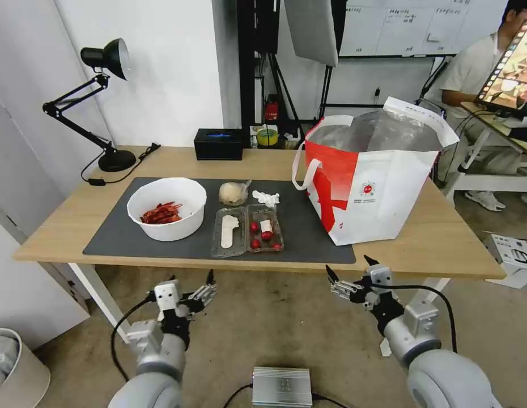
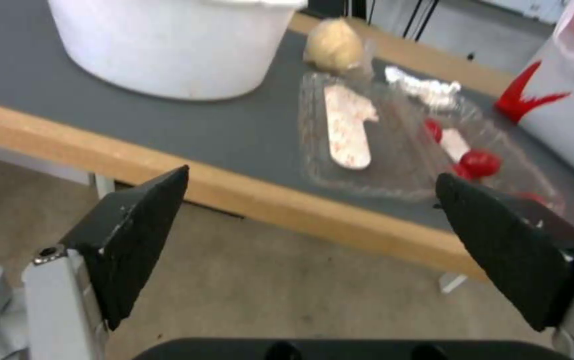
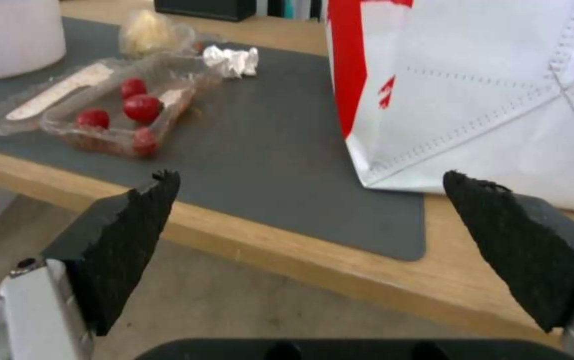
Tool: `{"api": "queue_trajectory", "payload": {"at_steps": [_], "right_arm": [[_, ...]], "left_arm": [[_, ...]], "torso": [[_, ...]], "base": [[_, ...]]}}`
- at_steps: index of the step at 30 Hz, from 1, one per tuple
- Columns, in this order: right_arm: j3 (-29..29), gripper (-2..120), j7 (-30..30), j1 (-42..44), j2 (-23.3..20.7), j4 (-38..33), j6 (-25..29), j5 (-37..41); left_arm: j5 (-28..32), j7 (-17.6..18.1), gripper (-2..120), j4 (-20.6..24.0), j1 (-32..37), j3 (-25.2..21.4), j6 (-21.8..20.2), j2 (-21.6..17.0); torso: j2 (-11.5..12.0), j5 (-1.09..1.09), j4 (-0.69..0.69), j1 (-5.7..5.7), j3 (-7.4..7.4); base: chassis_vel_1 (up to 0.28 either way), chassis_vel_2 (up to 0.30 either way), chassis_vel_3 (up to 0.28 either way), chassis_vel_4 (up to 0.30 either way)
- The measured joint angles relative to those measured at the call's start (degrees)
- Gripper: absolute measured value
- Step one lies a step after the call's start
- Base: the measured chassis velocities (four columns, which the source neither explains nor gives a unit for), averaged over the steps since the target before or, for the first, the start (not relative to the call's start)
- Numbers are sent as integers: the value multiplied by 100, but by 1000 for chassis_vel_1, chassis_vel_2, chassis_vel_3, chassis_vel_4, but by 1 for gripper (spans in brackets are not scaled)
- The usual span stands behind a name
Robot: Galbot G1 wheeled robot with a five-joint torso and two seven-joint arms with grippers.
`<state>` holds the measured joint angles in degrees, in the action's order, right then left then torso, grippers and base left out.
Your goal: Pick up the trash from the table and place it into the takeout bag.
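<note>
Trash sits untouched on the mat (image 1: 309, 238) in the middle of the table (image 1: 445, 238): the bowl (image 1: 167, 208) with red scraps on your left, the open tray (image 1: 247, 229) just beside it holding red bits, and behind the tray the wrap ball (image 1: 233, 193) and the tissue (image 1: 266, 198), close together. The bag (image 1: 371, 181) stands on your right, mouth open, partly on the mat's corner. Both arms hang in front of the near table edge; the left gripper (image 1: 191, 280) and the right gripper (image 1: 348, 272) each have their fingers spread wide and hold nothing. From here, watch the reach: either arm could clip the edge of the table if you move forward too low. The tray looks flimsy and lies hinged open, so a pinch on one half could fold it and roll the red bits out. The bowl is wide and likely wants a rim pinch; tilt it and the scraps spill. The wrap ball and tissue are light and near each other, so closing on one may nudge the other away. The bag's walls seem soft; brush its rim or strap (image 1: 302, 170) on the drop and it may sag or tip.
</note>
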<state>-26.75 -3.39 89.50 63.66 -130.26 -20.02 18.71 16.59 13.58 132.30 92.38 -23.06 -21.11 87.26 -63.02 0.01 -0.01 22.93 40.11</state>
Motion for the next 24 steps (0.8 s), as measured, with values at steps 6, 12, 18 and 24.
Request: {"api": "queue_trajectory", "payload": {"at_steps": [6,12,18,24], "right_arm": [[5,100,13,-3,29,-19,88,-18],[2,100,15,-8,39,-19,116,-25],[8,100,38,-16,46,-4,171,-19],[58,100,78,-46,50,27,247,-12]], "left_arm": [[-17,-53,100,80,26,9,74,51],[-31,-73,100,63,26,30,92,68],[-34,-81,100,52,12,35,98,72],[172,-85,100,37,-1,49,66,77]], "torso": [[0,0,0,0,-1],[0,0,0,0,-1],[0,-1,1,0,0],[0,0,1,-1,-1]], "base": [[0,0,0,0],[0,0,0,0],[0,0,0,0],[0,0,0,0]]}}
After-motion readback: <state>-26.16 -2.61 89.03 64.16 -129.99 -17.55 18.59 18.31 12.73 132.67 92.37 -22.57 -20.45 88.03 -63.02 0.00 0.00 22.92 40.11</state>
